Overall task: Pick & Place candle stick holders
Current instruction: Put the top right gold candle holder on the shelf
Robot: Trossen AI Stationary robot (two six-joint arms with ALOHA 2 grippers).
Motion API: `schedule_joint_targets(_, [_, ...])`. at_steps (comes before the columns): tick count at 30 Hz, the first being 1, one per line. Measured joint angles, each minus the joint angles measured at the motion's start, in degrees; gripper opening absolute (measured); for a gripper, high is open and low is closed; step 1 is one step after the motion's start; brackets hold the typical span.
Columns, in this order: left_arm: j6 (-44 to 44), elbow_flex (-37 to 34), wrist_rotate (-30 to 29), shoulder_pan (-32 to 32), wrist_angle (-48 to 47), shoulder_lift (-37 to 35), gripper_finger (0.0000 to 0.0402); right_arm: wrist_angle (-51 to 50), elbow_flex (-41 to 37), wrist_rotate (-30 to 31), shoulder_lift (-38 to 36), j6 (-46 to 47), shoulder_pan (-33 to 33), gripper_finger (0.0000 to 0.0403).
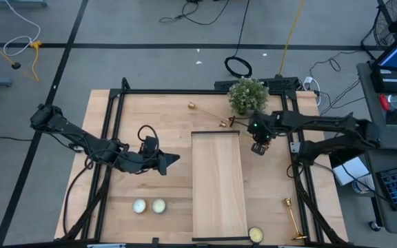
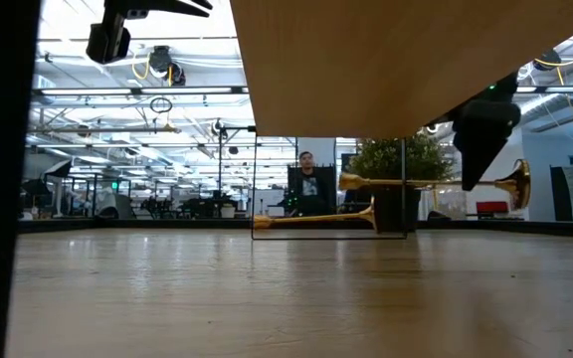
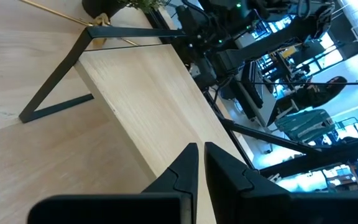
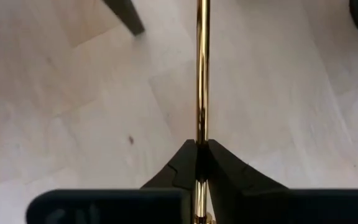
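Near edge: one candle stick holder point(image 1: 292, 217) lies flat, untouched. Mid-table, left gripper point(image 1: 173, 159) idle, fingers pressed together beside raised board point(image 1: 218, 186). Farther back, right gripper point(image 1: 258, 148) pinches second holder's stem point(image 4: 202, 74). Early stage; placing remains.

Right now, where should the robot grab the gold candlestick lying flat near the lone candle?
Grip the candlestick at mid-stem, coming straight down with the gripper across it. It lies flat on the table, its stem thin and its ends wider. The right gripper is busy, shut on another candlestick.
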Motion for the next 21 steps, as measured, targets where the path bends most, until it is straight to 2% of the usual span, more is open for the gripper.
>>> schedule_joint_targets(9, [0.0, 0.0, -0.03, 0.0, -0.68, 0.02, 0.0031, 0.82, 3.05, 0.72, -1.64, 2.42, 2.89, 0.0014])
schedule_joint_targets(21, [-0.13, 0.0, 0.01, 0.0, -0.68, 0.02, 0.0031, -2.13, 19.9, 15.58, -1.64, -0.61, 3.68, 0.0014])
